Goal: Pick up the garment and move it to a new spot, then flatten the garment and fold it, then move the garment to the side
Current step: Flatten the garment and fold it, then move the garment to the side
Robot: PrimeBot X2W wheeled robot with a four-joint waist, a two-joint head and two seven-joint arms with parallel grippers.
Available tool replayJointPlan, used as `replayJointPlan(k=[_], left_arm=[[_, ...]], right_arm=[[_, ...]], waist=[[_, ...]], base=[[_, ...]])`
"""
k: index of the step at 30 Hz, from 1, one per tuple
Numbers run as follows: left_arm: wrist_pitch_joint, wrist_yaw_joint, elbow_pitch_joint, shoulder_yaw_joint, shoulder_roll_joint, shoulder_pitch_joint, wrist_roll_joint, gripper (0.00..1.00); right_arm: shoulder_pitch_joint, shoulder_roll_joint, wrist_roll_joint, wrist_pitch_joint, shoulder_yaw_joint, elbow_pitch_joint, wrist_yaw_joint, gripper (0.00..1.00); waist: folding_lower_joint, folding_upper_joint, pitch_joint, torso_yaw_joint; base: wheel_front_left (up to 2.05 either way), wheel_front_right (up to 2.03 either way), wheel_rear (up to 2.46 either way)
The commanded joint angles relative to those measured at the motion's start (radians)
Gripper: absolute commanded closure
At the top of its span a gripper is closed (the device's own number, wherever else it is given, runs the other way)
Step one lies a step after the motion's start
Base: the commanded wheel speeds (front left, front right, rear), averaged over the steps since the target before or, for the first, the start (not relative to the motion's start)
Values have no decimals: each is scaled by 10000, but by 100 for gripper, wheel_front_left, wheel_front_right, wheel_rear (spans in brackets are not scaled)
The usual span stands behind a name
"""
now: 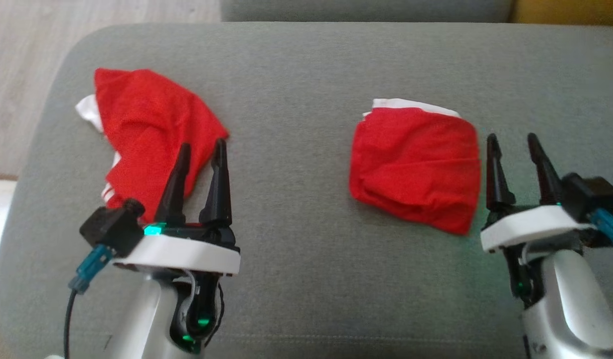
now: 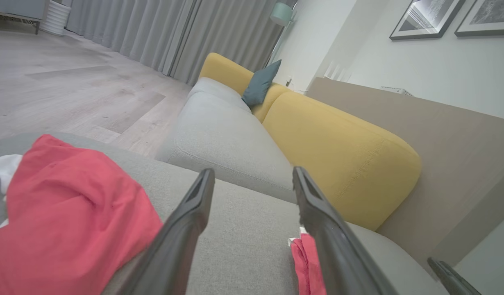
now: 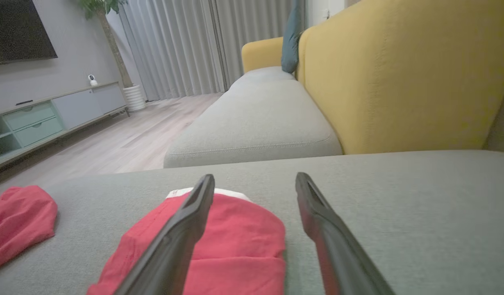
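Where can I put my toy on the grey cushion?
The widest bare patch of the grey cushion lies between the crumpled red garment and the folded red garment; the far strip behind both is free too. It's crowded where the left gripper and right gripper are by each garment.

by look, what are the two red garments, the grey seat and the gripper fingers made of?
Crumpled red garment: thin knit, likely synthetic mesh; fine pitted texture, matte, white trim.
Folded red garment: looks the same cloth.
Grey seat: woven upholstery fabric, matte; fine weave shows.
Gripper fingers: dark, smooth, slight sheen; probably hard plastic, could be coated metal.
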Motion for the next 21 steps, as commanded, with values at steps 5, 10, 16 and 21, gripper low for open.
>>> replayJointPlan(k=[5,10,16,21], left_arm=[[-76,-217,-455,611,72,-474,415,0],[-76,-340,-437,659,72,-426,776,0],[-76,-520,-219,677,72,-238,1306,0],[-76,-531,-261,664,72,-258,1310,0]], right_arm=[[689,-12,-269,-360,33,-1744,37,0],[1144,-12,-563,-460,81,-2075,37,0],[1346,-12,-472,-544,155,-2045,37,0],[1247,-12,-393,-551,125,-2017,37,0]], waist=[[0,-1,4,-805],[0,-1,36,-1047],[0,-1,64,-1257],[0,-1,229,-1255]], base=[[0,0,0],[0,0,0],[0,0,0],[0,0,0]])
